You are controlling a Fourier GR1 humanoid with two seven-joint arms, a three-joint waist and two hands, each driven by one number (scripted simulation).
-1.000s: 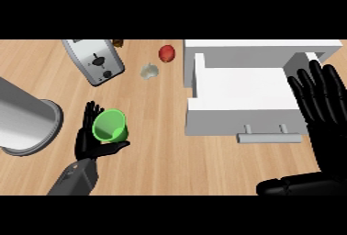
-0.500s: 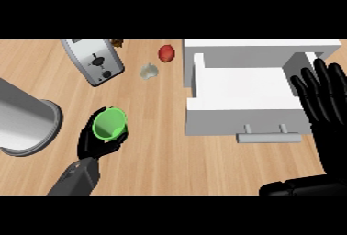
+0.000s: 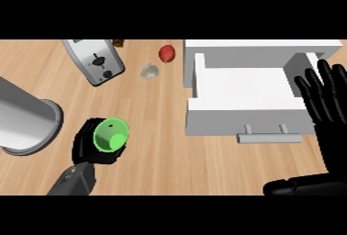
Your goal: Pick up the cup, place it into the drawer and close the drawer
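Note:
The green cup sits upright in my left hand, whose black fingers curl round its sides at the lower left of the head view. The white drawer stands pulled open at the right, its grey handle facing me and its inside bare. My right hand stays open with fingers up at the right edge, beside the drawer's right wall.
A large grey cylinder stands at the left edge next to the cup. A grey toaster stands at the back left. A small pale object and a red one lie behind, left of the drawer.
My left hand has closed round the green cup and drawn it down towards me. My right hand has hardly moved.

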